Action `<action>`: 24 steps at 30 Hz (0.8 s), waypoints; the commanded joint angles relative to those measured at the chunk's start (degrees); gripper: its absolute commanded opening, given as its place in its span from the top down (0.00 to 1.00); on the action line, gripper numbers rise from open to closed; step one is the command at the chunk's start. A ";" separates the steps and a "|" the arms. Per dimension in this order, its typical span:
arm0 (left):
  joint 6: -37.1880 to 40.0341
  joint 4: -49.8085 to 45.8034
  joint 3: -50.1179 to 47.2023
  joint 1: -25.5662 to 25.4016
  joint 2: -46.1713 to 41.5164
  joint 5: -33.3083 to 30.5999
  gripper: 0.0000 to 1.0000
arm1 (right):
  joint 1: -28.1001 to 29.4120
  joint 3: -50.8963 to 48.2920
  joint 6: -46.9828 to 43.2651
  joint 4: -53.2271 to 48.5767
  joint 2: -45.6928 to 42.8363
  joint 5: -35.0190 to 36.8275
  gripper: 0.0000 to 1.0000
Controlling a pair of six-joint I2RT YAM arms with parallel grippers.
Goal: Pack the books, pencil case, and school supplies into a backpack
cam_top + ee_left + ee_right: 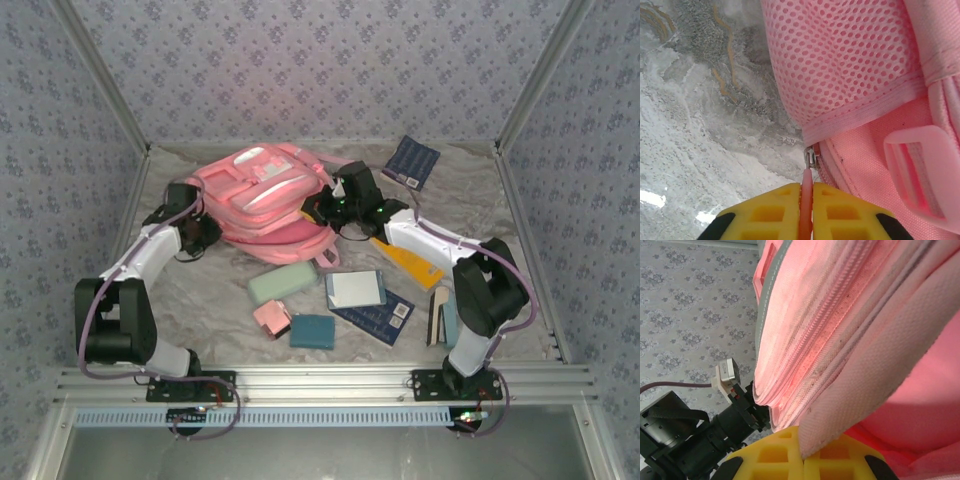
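The pink backpack (262, 192) lies at the back middle of the table. My left gripper (207, 235) is at its left edge, shut on the pink zipper pull (807, 175) just below the metal slider (811, 159). My right gripper (319, 209) is at the backpack's right side, shut on the pink fabric edge of its opening. In front lie the mint pencil case (282, 284), a pink boxy piece (271, 318), a teal block (313, 331), a white-and-light-blue book (355, 289) on a navy book (385, 320), and a yellow book (412, 264) partly under my right arm.
A second navy book (412, 162) lies at the back right. A thin teal-and-black slab (441, 318) stands by my right arm's base. Patterned walls close the table on three sides. The left arm's wrist (700, 430) sits close beside the backpack's mesh side (850, 65).
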 commanded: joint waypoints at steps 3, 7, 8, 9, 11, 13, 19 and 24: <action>-2.07 -3.88 -1.73 1.29 -7.71 0.51 0.54 | -0.83 6.07 -9.69 -5.86 1.63 6.52 0.98; -2.98 -4.77 -5.69 1.29 -14.68 1.90 0.46 | -1.40 10.45 -14.40 -8.56 5.75 6.85 0.95; -3.01 -4.99 -6.46 1.21 -16.02 2.17 0.45 | -1.59 12.23 -15.60 -9.31 7.13 6.35 0.95; -3.07 -5.17 -7.24 1.16 -17.54 2.74 0.45 | -1.82 13.95 -16.54 -10.14 8.86 6.21 0.94; -2.72 -5.78 -8.01 1.07 -19.77 3.86 0.45 | -2.21 17.77 -18.23 -12.00 12.02 6.02 0.94; -1.70 -6.65 -8.40 0.60 -21.75 4.53 0.45 | -2.20 22.55 -20.97 -14.33 15.50 5.72 0.93; 1.93 -8.71 -9.01 -3.00 -25.02 6.72 0.44 | -2.05 29.35 -27.18 -19.87 21.73 5.29 0.90; 4.41 -10.88 -8.66 -7.78 -26.37 7.74 0.43 | -1.29 22.85 -33.31 -20.75 16.04 13.49 0.62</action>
